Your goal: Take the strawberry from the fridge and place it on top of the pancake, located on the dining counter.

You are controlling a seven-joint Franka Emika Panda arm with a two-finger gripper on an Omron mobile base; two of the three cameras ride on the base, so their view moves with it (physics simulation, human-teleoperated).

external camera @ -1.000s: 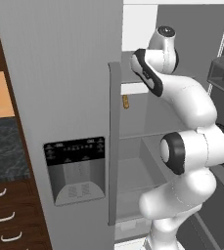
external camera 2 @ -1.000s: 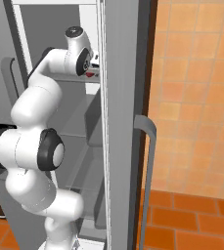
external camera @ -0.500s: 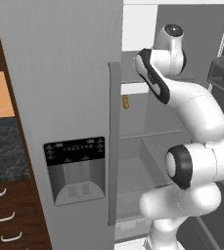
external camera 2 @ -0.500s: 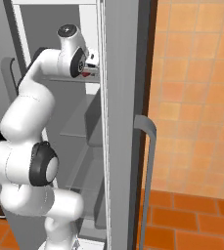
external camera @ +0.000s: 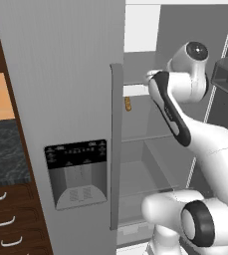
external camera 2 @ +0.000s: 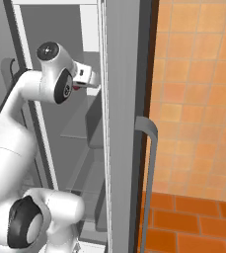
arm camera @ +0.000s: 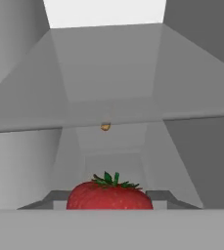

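Observation:
The light-grey fridge stands with its right side open, and my hand is in front of the upper glass shelf. The strawberry, bright red with a green top, sits close at the bottom of the hand view, between grey finger parts on either side. My gripper is shut on the strawberry. From the right base view the gripper is at the door's edge with a red spot of strawberry under it. The pancake and the dining counter are out of view.
A small yellow-brown oblong item lies farther back on the shelf, also ahead in the hand view. The open fridge door with its long handle stands close on the right. Dark wood drawers sit at left.
My arm's elbow has swung downward and my forearm has turned, while my hand stays near the same shelf, slightly lower. The strawberry stays in the gripper.

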